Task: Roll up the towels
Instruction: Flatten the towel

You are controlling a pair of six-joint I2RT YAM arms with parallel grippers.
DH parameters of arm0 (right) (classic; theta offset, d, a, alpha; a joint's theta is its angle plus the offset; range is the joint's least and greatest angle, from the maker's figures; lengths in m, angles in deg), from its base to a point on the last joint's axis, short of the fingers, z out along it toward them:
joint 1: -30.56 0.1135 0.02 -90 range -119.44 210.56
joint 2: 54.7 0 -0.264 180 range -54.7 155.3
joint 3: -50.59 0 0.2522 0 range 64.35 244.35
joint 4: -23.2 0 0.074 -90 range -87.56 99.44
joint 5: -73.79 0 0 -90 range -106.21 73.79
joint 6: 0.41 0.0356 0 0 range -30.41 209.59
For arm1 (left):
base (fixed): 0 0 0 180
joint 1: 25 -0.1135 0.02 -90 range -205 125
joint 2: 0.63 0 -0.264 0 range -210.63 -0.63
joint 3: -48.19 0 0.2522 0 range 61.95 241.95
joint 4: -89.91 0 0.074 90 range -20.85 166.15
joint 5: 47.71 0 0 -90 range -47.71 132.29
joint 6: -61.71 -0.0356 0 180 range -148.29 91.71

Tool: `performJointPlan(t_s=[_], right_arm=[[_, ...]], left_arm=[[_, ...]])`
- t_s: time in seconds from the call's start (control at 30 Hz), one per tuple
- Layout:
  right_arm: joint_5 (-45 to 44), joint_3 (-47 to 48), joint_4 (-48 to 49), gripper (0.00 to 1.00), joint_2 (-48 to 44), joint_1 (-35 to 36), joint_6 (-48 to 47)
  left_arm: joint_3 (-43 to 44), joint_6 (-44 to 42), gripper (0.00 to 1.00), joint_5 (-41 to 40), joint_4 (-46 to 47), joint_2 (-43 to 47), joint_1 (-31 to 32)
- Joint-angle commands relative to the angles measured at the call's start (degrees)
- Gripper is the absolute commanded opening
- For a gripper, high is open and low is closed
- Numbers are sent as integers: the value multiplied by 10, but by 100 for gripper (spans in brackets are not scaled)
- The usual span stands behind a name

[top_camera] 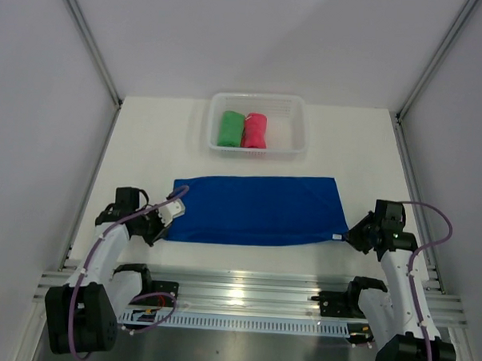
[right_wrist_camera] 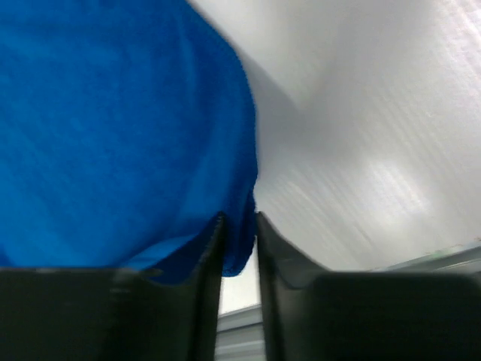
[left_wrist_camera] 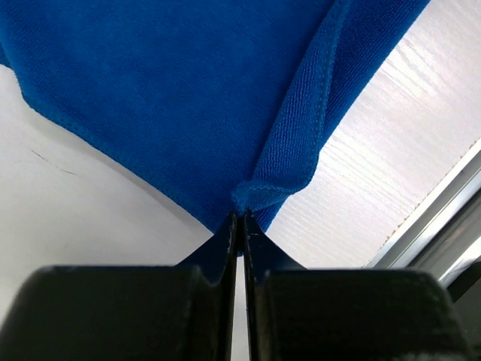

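The blue towel (top_camera: 256, 209) lies on the desk (top_camera: 146, 152), near the front edge, with its near right corner lifted. The left claw (left_wrist_camera: 240, 219) pinches its near left corner tight; the right claw (right_wrist_camera: 239, 219) grips the near right corner. It looks soft, light and floppy, best held by the hemmed corners

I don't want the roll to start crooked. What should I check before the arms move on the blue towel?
1. Left end effector shut on blue towel's near-left corner: ok.
2. Right end effector gripping near-right corner: ok.
3. Blue towel flat on table: not ok, near-right corner held up.
4. Green towel and pink towel rolled, in basket: ok.
5. Folded edges aligned: cannot tell.
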Motion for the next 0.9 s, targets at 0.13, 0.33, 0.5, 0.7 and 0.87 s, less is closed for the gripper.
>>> performJointPlan(t_s=[0.13, 0.33, 0.5, 0.7, 0.87], right_arm=[[-156, -10, -52, 50, -69, -4, 105], [-204, 50, 20, 49, -126, -2, 92], [-88, 91, 269, 14, 49, 36, -99], [43, 279, 278, 28, 389, 48, -257], [50, 394, 237, 44, 570, 48, -332]], left_arm=[[9, -71, 53, 12, -72, 19, -10], [134, -98, 69, 9, -192, 47, -32], [226, 103, 62, 34, -67, -37, -35], [394, 283, 63, -92, 5, -330, -4], [467, 339, 64, -167, 37, -420, 50]])
